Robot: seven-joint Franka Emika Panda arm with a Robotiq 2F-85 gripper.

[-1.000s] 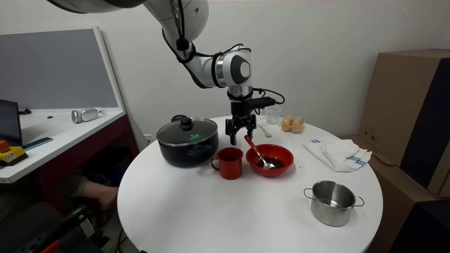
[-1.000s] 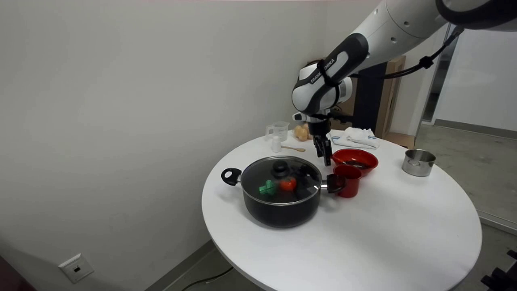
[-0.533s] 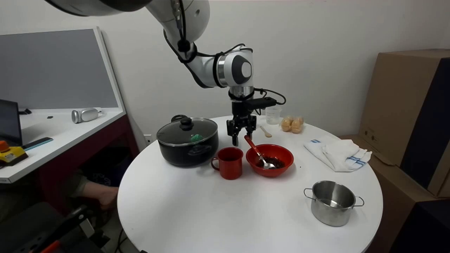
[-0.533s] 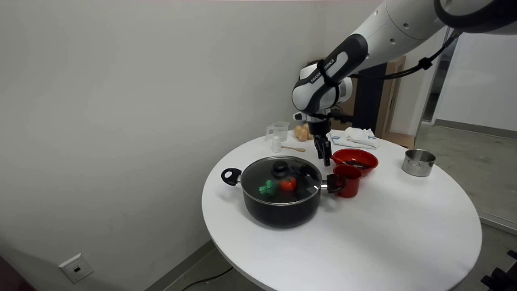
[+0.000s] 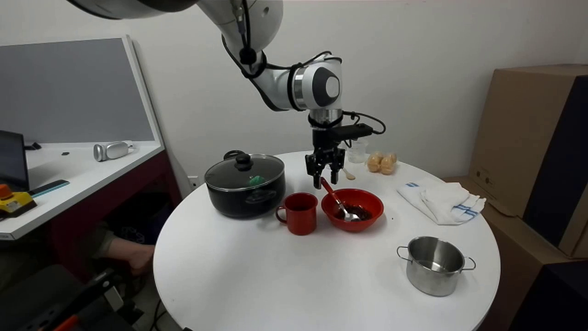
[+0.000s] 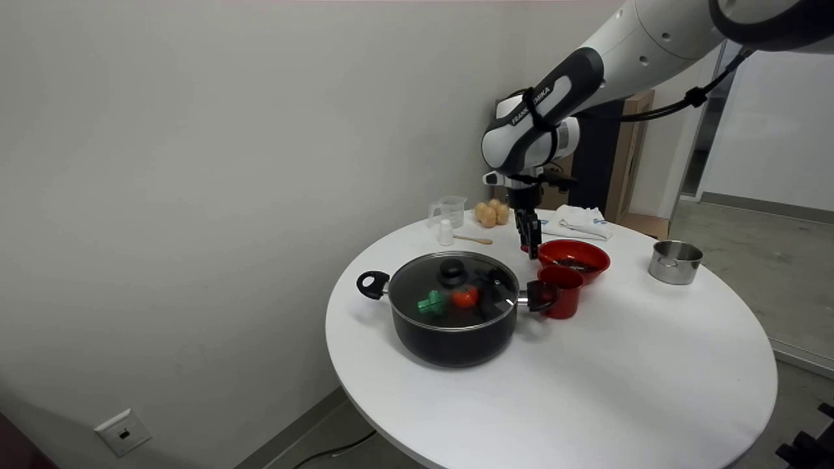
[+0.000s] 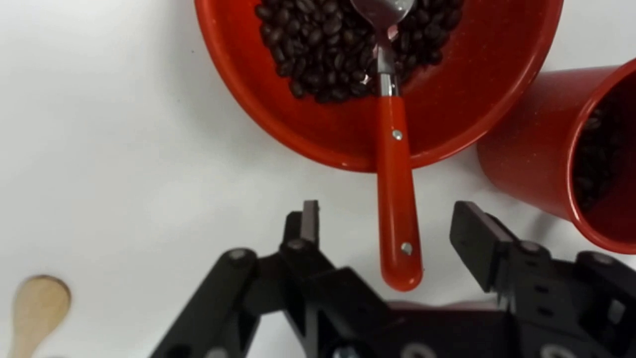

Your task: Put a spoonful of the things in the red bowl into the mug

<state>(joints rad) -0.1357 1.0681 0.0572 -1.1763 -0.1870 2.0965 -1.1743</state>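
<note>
Rightward shift of the gripper [image 5: 326, 180] since half a second ago

Spread wide now, gripping nothing, with the handle of the spoon [image 7: 392, 154] between the jaws in the wrist view — clear of both. Laid in the red bowl [image 7: 477, 99], with scoop on dark beans [image 7: 318, 54] and handle out over the rim, just as half a second ago. Just beside the bowl, to the left of it in an exterior view: the mug [image 5: 301, 218], upright, with more beans [image 7: 594, 164] already inside.

Judging by these, delivery likely done, at least in part; perhaps nothing left but to back away, perhaps another spoonful to take — no telling which.

Hard to make out: the height of the jaws against the handle, and any load on the scoop, cut off at the top of the wrist view. Likewise the mug, cut at the right edge there, and partly behind a handle of the pot [image 6: 449, 345] in an exterior view.
</note>
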